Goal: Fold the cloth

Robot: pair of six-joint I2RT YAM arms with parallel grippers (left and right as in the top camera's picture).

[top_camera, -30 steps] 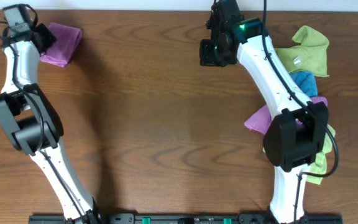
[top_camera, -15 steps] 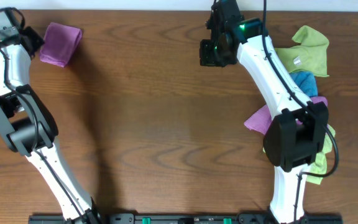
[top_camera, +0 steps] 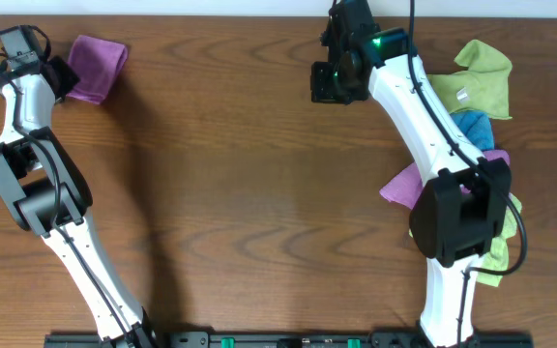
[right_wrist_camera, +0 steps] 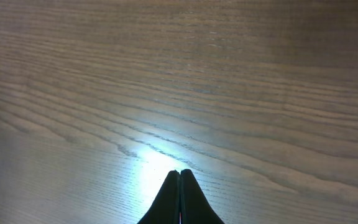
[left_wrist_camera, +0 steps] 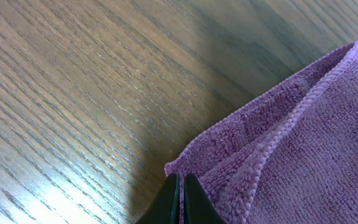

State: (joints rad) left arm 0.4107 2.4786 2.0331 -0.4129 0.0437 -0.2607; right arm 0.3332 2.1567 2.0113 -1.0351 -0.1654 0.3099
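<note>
One brown wood table filled the overhead view; the cloth lay folded at its far left corner. Left wrist view: my left pincer was pressed together at the cloth's edge. Right wrist view: my right pincer was pressed together over bare wood. Half a second before, my left pincer had stood farther from the cloth.

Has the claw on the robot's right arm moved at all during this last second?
No. The right gripper stays put: in the overhead view it keeps the same gap to the green cloth as before.
</note>
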